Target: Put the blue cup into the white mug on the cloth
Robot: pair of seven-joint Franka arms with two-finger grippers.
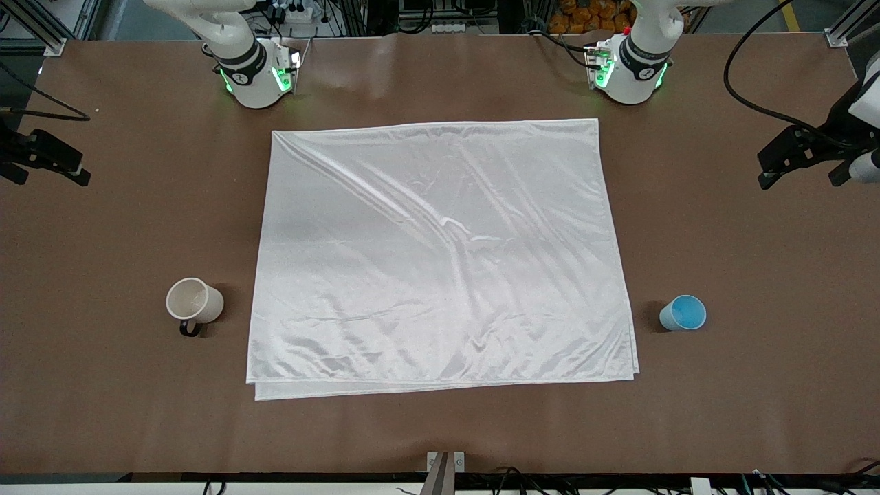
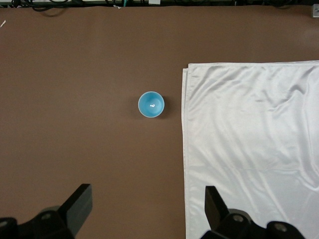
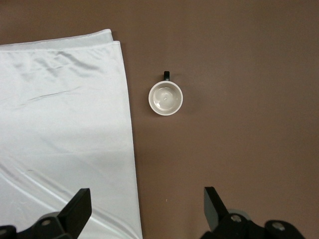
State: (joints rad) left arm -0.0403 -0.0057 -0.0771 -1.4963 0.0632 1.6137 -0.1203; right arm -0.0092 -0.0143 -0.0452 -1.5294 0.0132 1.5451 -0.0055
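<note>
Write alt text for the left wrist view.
A small blue cup stands upright on the bare brown table, close beside the edge of a wrinkled white cloth but apart from it. The left gripper hangs high above the table with its fingers wide open, empty.

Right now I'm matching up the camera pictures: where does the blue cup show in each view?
Front view: blue cup stands on the bare table beside the cloth, toward the left arm's end.
Left wrist view: cup near mid-picture, beside the cloth's edge.
Right wrist view: not in it.
Shared landmark: the cloth.
</note>
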